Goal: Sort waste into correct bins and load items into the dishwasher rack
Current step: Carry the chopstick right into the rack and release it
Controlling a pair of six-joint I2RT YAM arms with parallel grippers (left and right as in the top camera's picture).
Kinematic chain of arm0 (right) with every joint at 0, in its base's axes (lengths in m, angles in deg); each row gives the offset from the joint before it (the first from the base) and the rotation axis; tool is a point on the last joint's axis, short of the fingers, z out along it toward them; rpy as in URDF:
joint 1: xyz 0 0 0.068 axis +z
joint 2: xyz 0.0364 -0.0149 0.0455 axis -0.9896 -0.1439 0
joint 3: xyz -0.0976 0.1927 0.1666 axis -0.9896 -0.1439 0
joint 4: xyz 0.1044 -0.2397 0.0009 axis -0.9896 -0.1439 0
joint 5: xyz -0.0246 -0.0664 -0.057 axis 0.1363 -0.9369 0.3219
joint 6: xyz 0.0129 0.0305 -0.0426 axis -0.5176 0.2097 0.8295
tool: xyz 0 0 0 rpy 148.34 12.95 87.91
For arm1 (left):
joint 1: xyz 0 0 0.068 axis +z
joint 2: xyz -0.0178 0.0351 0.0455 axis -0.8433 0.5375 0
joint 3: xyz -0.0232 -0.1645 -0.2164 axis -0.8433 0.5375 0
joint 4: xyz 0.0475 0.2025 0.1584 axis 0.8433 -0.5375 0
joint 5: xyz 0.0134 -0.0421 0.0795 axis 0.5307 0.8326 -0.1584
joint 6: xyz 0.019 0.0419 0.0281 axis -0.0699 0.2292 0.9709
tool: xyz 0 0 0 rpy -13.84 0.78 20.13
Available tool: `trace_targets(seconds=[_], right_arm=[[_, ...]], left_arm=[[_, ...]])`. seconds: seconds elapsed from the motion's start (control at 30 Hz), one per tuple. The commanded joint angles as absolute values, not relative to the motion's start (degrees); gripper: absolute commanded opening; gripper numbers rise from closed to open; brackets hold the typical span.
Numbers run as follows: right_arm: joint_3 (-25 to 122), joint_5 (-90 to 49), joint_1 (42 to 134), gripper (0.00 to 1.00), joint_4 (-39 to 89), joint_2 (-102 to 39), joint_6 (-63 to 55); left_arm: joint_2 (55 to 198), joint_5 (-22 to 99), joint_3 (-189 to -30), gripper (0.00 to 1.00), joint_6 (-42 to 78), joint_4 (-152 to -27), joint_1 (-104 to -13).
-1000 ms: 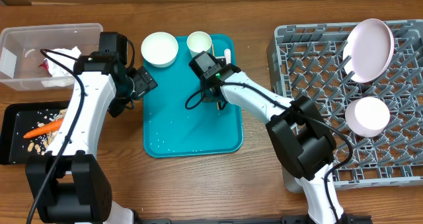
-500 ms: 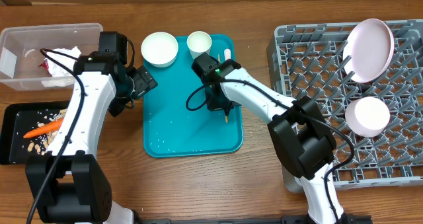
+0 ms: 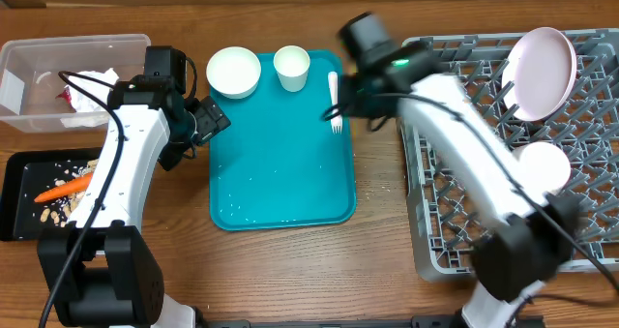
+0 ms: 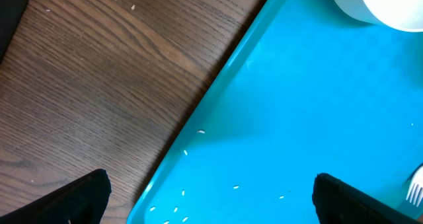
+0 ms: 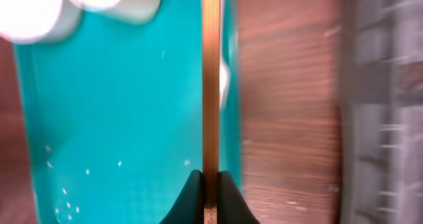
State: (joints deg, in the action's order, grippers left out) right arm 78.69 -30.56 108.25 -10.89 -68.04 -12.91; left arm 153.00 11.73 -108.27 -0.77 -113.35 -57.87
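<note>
Sorting looks well along, by my judgement. The grey rack (image 3: pixel 455 222) sits at the right, with a plate (image 3: pixel 544 69) and one bowl (image 3: pixel 538 165) standing in it. The teal tray (image 3: pixel 280 183) is at centre. On it are the second bowl (image 3: pixel 233 72), the cup (image 3: pixel 291 67) and a white fork (image 3: pixel 335 104), with crumbs (image 4: pixel 185 151) scattered near its left rim. The clear tub (image 3: pixel 77 44), top left, holds tissues (image 3: pixel 92 86) and the red wrapper (image 3: pixel 68 94). The black tray (image 3: pixel 12 197) below it holds the carrot (image 3: pixel 63 188) and tan scraps (image 3: pixel 63 207).

My right gripper (image 5: pixel 210 187) is pinched tight on the stick (image 5: pixel 210 85), above the teal tray's right edge and beside the rack. That arm is blurred. My left gripper (image 4: pixel 210 184) hangs over the teal tray's left rim, fingers spread wide and empty.

As I read it, the stick, bowl and cup have yet to go into the rack, and the crumbs into a bin.
</note>
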Motion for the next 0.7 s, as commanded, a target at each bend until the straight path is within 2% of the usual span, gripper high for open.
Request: trace_targets(seconds=[0.0,0.2,0.3,0.67], right_arm=[[80.31,-30.60,102.65,0.04,-11.74,-62.42,-9.28],[79.39,-30.56,95.31,0.04,-17.18,-61.83,-1.91],[74.17,-27.67,91.70,0.04,-16.59,-62.03,4.82],[65.45,-26.56,89.25,0.04,-10.06,-63.12,7.09]], left_arm=[[152.30,11.12,-107.92,1.00,-0.68,-113.28,-58.37],[152.30,11.14,-107.92,1.00,-0.68,-112.82,-58.37],[152.30,11.14,-107.92,1.00,-0.70,-112.63,-58.37],[152.30,11.14,-107.92,1.00,-0.68,-112.45,-58.37]])
